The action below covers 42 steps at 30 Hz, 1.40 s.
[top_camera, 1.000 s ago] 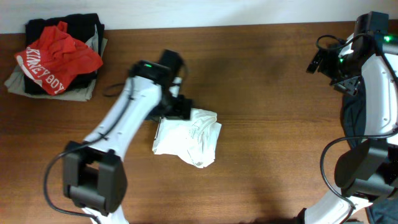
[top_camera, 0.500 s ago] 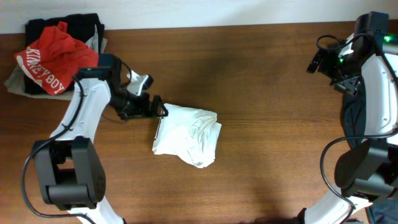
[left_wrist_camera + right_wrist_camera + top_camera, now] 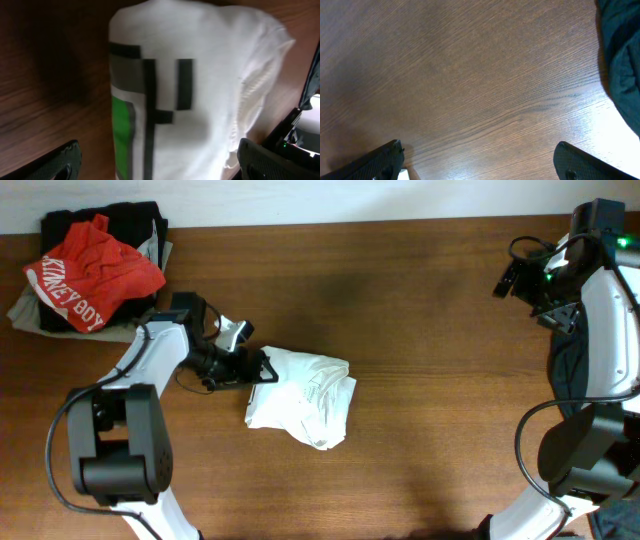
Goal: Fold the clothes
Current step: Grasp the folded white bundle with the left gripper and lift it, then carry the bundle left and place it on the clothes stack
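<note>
My left arm [image 3: 150, 365] stretches out low, the left gripper [image 3: 258, 368] spread wide. My right gripper [image 3: 506, 280] hangs far aside, jaws apart too.

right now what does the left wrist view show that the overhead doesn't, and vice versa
Only the left wrist view: the green, grey and black blocky print on the white shirt. Only the overhead: the clothes pile topped by a red garment, and the right arm far off to the side. Both: the white shirt on the wooden table, with the left hand open at its edge.
</note>
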Tool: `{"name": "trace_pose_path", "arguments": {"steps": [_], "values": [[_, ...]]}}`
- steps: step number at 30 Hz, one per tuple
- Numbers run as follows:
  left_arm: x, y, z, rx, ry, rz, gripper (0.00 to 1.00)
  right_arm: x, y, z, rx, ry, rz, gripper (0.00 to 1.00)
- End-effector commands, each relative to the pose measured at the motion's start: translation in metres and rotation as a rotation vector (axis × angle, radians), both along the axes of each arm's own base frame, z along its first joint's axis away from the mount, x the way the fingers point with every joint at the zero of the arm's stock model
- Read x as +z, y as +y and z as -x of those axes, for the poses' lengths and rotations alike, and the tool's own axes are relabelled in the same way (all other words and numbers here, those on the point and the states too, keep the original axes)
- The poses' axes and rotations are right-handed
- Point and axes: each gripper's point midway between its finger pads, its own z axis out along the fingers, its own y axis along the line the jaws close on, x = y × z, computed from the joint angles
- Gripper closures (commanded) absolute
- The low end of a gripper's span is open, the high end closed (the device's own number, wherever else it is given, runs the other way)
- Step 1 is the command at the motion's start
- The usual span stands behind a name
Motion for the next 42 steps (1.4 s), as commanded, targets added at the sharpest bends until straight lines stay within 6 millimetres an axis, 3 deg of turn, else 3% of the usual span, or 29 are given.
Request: {"name": "trace_pose_path", "arguments": {"steps": [1, 7, 11, 12, 14, 17, 25, 28, 35, 42], "values": [[-0.017, -0.006, 0.007, 0.003, 0.065, 0.025, 0.01, 0.009, -0.003, 0.000, -0.003, -0.021, 0.020, 0.01], [-0.018, -0.025, 0.012, -0.032, 0.077, 0.064, 0.03, 0.009, -0.003, 0.000, -0.003, -0.021, 0.019, 0.01], [-0.018, -0.032, 0.010, -0.045, 0.061, 0.059, 0.71, 0.009, -0.003, 0.000, -0.003, -0.021, 0.019, 0.01], [-0.020, -0.030, 0.007, -0.024, 0.064, 0.047, 0.83, 0.009, -0.003, 0.000, -0.003, -0.021, 0.019, 0.01], [-0.022, -0.022, -0.001, 0.028, 0.069, 0.006, 0.99, 0.009, -0.003, 0.000, -0.003, -0.021, 0.020, 0.01], [-0.021, 0.002, -0.021, 0.141, 0.067, -0.109, 0.99, 0.009, -0.003, 0.000, -0.003, -0.021, 0.019, 0.01], [0.053, 0.077, -0.115, 0.288, -0.226, -0.370, 0.99, 0.009, -0.003, 0.000, -0.003, -0.021, 0.019, 0.01], [0.081, 0.104, -0.142, 0.351, -0.334, -0.459, 0.99, 0.009, -0.003, 0.000, -0.003, -0.021, 0.020, 0.02], [0.125, 0.169, -0.182, 0.513, -0.516, -0.531, 0.99, 0.009, -0.003, 0.000, -0.003, -0.021, 0.019, 0.01], [0.155, 0.230, -0.204, 0.651, -0.662, -0.550, 0.99, 0.009, -0.003, 0.000, -0.003, -0.021, 0.020, 0.01]]}}
